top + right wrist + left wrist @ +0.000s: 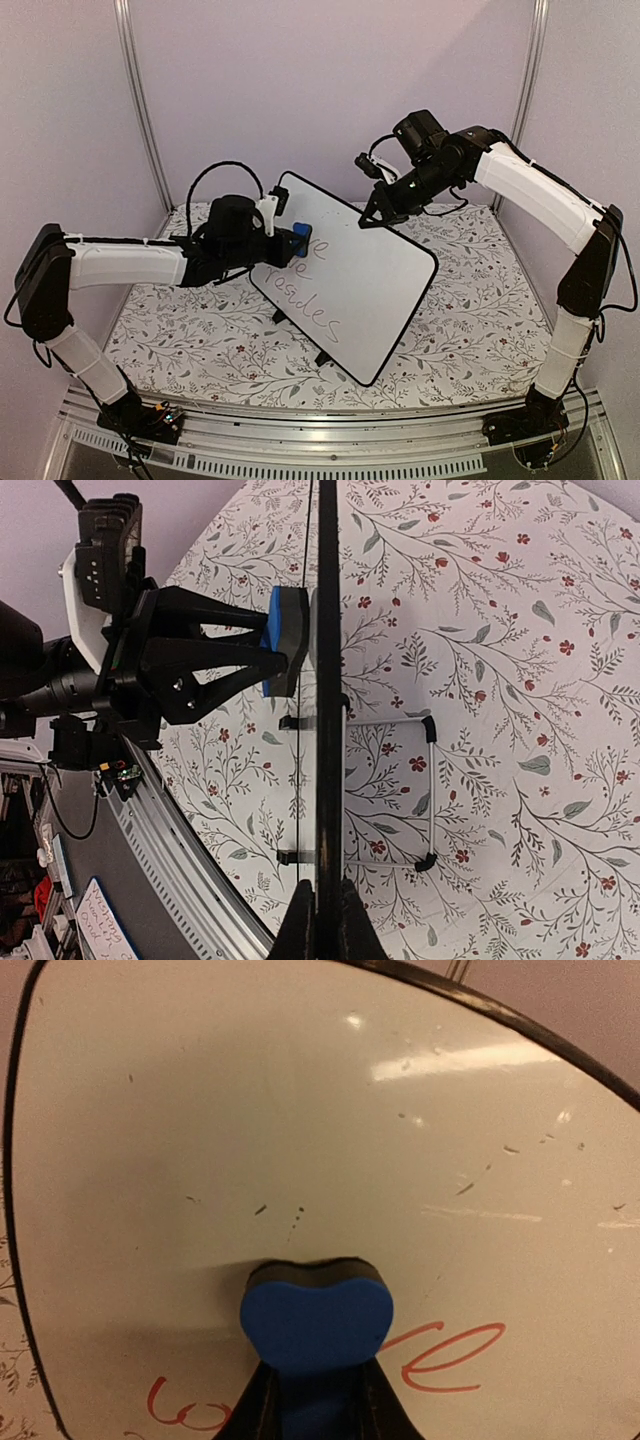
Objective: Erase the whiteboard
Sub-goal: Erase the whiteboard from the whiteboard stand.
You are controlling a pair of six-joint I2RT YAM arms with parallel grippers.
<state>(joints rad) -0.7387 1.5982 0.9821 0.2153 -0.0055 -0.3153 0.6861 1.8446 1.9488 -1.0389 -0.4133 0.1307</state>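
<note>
Left gripper (322,1415): jaws clamped on the blue eraser (316,1322), one finger on each side. The felt face is pressed flat on the whiteboard (300,1110). The eraser sits near the board's left edge, on the first line of handwriting (440,1355). Probably placed there so a stroke down or across meets the ink.

Right gripper (322,920): closed on the board's thin black rim, pinching its far edge. The right wrist view has the board edge-on, with the left gripper and eraser touching the face from the other side. Judgement: the right arm braces the board so the eraser's push does not tip or slide it.

The board stands tilted back on its wire stand (430,790), with small black feet (322,357) on the floral table (480,320). It sits around the middle, angled, with its lower corner toward the near edge and its upper left corner toward the far left.

Area above the eraser looks clean apart from small specks. The lines of writing (318,305) across the lower half are not wiped yet. Task looks early to midway.

Risk: hard pressure could shift the stand despite the brace.
</note>
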